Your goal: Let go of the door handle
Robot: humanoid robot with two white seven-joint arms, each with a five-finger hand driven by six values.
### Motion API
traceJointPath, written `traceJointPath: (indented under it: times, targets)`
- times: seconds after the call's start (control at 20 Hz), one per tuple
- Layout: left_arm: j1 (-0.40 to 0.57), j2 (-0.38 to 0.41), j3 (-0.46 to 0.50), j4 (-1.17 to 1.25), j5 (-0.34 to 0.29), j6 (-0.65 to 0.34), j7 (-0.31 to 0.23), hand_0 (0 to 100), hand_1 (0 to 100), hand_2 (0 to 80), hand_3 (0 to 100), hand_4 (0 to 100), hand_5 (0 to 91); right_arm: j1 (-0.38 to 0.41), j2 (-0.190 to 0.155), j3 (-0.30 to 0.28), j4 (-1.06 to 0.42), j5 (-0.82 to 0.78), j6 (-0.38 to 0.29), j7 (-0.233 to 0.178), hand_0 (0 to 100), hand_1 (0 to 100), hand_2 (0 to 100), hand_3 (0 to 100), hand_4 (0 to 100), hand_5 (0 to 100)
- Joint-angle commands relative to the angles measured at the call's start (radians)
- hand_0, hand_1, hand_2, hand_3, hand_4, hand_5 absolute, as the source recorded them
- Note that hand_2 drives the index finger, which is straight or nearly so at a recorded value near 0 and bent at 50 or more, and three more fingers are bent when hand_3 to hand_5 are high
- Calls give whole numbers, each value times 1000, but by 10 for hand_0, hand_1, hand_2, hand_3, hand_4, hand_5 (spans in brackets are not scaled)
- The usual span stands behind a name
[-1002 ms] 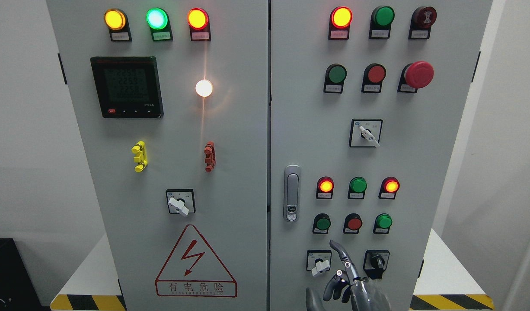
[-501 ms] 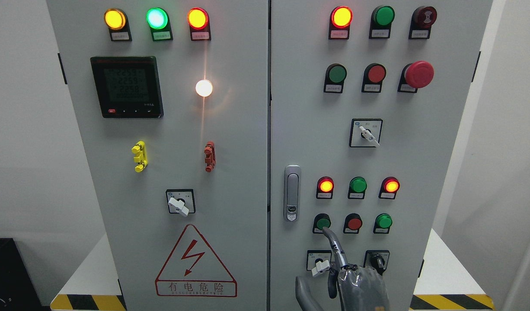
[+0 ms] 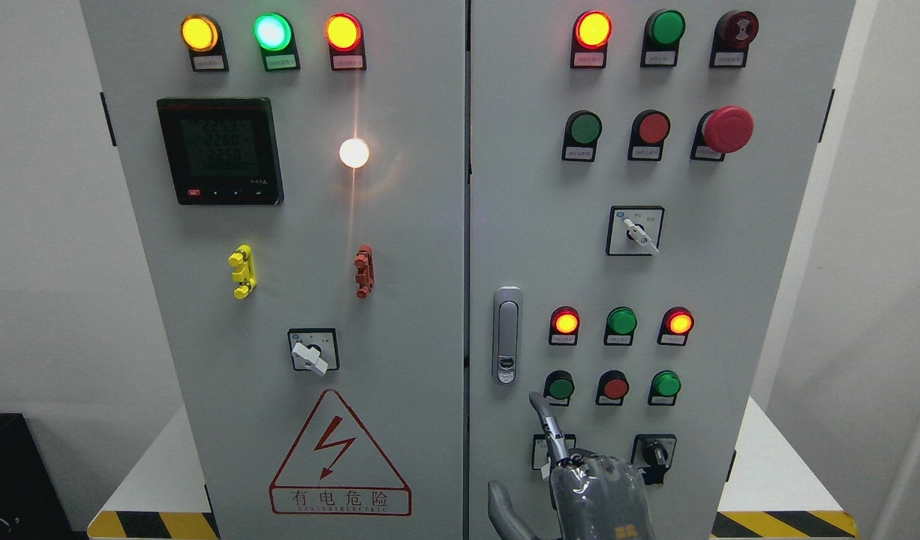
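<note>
A grey robot hand (image 3: 580, 487) rises at the bottom edge before the cabinet's right door (image 3: 715, 247), one finger (image 3: 544, 420) extended, the others curled, grasping nothing. The silver door handle (image 3: 507, 335) sits up and left, apart from the fingertip.

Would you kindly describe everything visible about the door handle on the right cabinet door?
The door handle is a slim, upright silver-grey lever that looks metallic, set in a rounded recessed plate with a keyhole at its lower end. It sits flush near the left edge of the right cabinet door, left of the lit indicator lamps. Nothing touches it; the hand is below, one finger extended upward.
</note>
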Motion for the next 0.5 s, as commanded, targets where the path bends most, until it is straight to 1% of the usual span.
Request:
traceJointPath:
  times: [0.0,0.2,0.45]
  targets:
    - [17,0,0,0,-1,-1,0,120,556,0,0,0,0,-30,2,31,81,101,2,-7,378,219,35,1000,1000,1000]
    - [17,0,0,0,0,-1,0,120,556,0,0,0,0,-60,2,31,93,117,10,-7,377,221,34,1000,1000,1000]
    - [17,0,0,1,0,-1,0,120,556,0,0,0,0,-69,5,29,102,133,28,-7,375,226,30,1000,1000,1000]
